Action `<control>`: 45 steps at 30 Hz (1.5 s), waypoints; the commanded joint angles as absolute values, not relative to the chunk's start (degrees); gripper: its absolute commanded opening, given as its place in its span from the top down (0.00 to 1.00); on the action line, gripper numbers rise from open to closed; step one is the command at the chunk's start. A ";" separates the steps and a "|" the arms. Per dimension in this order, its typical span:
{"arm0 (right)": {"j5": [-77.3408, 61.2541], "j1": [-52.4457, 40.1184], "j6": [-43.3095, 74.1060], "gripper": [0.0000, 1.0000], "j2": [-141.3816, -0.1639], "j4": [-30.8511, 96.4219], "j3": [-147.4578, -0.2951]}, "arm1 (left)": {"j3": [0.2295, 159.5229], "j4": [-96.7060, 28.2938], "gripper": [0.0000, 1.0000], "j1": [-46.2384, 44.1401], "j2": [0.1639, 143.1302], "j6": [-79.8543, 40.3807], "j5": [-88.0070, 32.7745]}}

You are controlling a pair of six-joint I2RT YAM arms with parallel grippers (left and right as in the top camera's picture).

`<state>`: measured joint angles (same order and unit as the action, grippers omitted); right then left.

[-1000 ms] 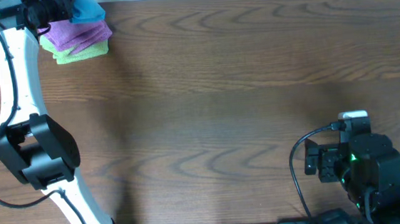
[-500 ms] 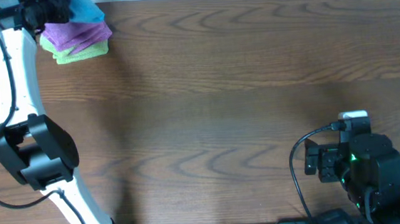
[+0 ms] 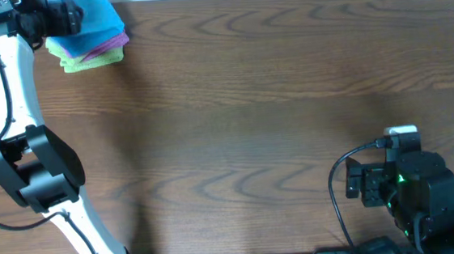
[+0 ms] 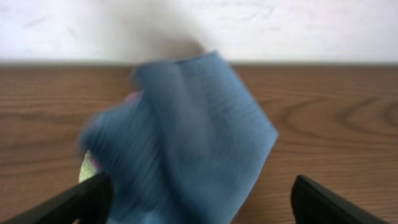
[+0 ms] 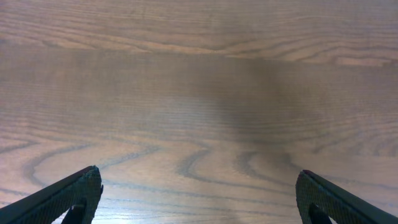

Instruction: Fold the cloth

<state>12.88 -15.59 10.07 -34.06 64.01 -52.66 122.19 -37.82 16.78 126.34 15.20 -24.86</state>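
My left gripper: jaws wide, gripping nothing, above cloth. It lies at far left corner of table, atop purple cloth and green cloth. My right gripper: wide too, well apart. I judge cloth soft, light, limp; best pinched at corner. Wrist view blurred; tag unseen, layers unclear, left part hidden under my gripper.

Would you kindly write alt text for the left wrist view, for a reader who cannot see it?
A blurred blue cloth fills the centre, over a wooden table with a white wall behind. A sliver of green cloth peeks out at its lower left. The left pincer shows dark fingertips wide apart at the bottom corners, gripping nothing.
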 commanded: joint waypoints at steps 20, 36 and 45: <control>13.30 -15.77 10.87 0.01 -33.85 64.05 -52.31 | 123.92 -37.52 0.05 16.97 127.07 6.15 -17.78; 13.30 -15.77 10.87 0.01 -33.85 64.05 -52.31 | 123.94 -46.22 0.05 16.84 103.42 6.15 -17.85; 13.30 -15.77 10.87 0.01 -33.85 64.07 -52.31 | 123.85 -67.66 0.04 16.73 93.14 6.17 -18.50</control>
